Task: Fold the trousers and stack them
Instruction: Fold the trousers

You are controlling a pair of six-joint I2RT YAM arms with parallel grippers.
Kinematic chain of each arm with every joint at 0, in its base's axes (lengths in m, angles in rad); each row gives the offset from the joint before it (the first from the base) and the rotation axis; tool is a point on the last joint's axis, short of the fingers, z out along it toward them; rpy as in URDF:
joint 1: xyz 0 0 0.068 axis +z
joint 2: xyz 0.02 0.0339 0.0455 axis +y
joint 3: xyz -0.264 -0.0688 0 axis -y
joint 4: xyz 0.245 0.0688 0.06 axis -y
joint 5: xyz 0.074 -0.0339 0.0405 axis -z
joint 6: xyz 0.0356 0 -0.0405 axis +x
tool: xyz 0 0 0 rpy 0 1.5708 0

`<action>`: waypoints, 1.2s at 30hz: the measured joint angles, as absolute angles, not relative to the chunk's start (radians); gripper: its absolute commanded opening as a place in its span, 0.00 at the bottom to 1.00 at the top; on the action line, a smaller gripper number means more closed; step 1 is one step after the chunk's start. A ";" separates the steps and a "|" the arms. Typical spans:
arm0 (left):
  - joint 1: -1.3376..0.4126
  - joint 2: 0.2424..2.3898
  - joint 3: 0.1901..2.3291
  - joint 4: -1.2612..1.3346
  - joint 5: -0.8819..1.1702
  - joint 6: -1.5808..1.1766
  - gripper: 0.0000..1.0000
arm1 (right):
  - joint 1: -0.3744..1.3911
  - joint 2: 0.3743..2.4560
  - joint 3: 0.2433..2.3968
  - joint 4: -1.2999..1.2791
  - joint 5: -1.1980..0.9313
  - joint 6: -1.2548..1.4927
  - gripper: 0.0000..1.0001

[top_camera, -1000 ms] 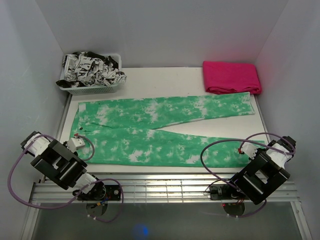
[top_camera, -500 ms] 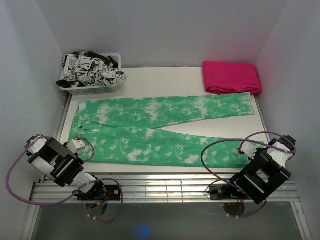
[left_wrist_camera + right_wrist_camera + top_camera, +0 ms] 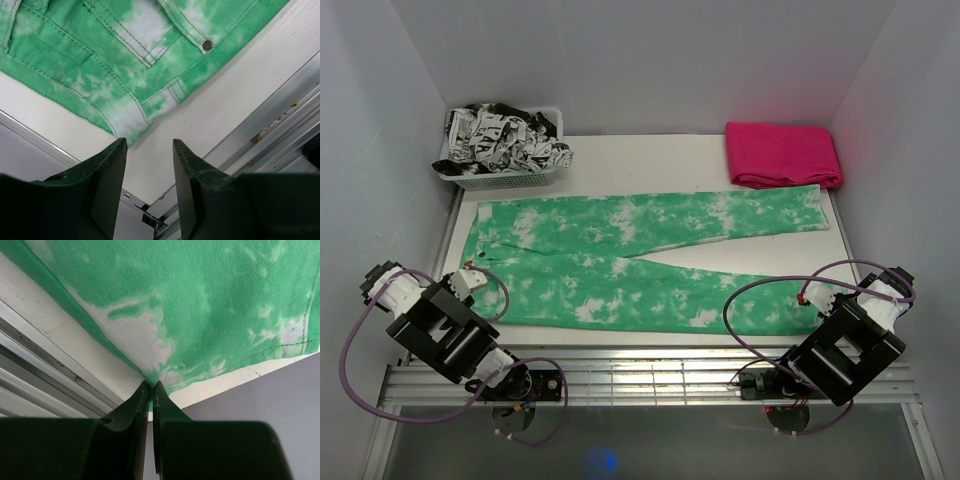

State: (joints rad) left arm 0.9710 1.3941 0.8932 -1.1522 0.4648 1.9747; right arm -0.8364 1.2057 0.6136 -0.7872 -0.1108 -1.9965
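Note:
Green tie-dye trousers (image 3: 640,260) lie spread flat on the white table, waist at the left, legs running right. My left gripper (image 3: 468,283) hovers at the near waist corner. In the left wrist view it (image 3: 148,146) is open and empty, with the waistband corner (image 3: 131,131) just beyond its left fingertip. My right gripper (image 3: 813,297) is at the near leg's hem corner. In the right wrist view it (image 3: 151,384) is shut on a pinched edge of the green trousers (image 3: 200,305).
A white basket (image 3: 502,176) of black-and-white clothes stands at the back left. A folded pink cloth (image 3: 783,153) lies at the back right. A metal rail (image 3: 650,372) runs along the table's near edge. White walls close in both sides.
My left arm has shifted a little, its gripper edging toward the waist corner. The right arm has barely moved and keeps its hold. The trousers lie as before.

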 measured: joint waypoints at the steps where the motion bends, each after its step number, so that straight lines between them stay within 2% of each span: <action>1: 0.970 1.396 0.894 -1.150 0.465 1.975 0.54 | -0.836 1.206 0.614 -0.787 -0.111 -1.996 0.08; 6: 0.955 1.447 0.878 -1.087 0.462 1.975 0.57 | -0.833 1.206 0.614 -0.788 -0.110 -1.997 0.08; 9: 0.935 1.492 0.863 -1.030 0.458 1.974 0.53 | -0.829 1.206 0.615 -0.791 -0.106 -1.997 0.08; 17: 0.906 1.509 0.816 -0.940 0.448 1.978 0.23 | -0.828 1.218 0.641 -0.818 -0.103 -1.996 0.08; 19: 0.906 1.495 0.804 -0.934 0.447 1.981 0.10 | -0.827 1.230 0.658 -0.833 -0.105 -1.996 0.08; 22: 0.908 1.475 0.789 -0.938 0.448 1.985 0.00 | -0.824 1.255 0.702 -0.865 -0.112 -1.996 0.08; 28: 0.949 1.459 0.807 -1.065 0.472 1.984 0.00 | -0.823 1.344 0.886 -0.963 -0.166 -1.996 0.08; 36: 0.968 1.498 1.078 -1.338 0.628 1.974 0.00 | -0.815 1.459 1.153 -1.114 -0.326 -1.993 0.08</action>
State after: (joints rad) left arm 0.9680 1.4979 1.0779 -1.3384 0.6285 1.9736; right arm -0.8154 1.4590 1.1530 -1.1141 -0.3256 -1.9930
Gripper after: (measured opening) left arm 0.195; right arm 0.088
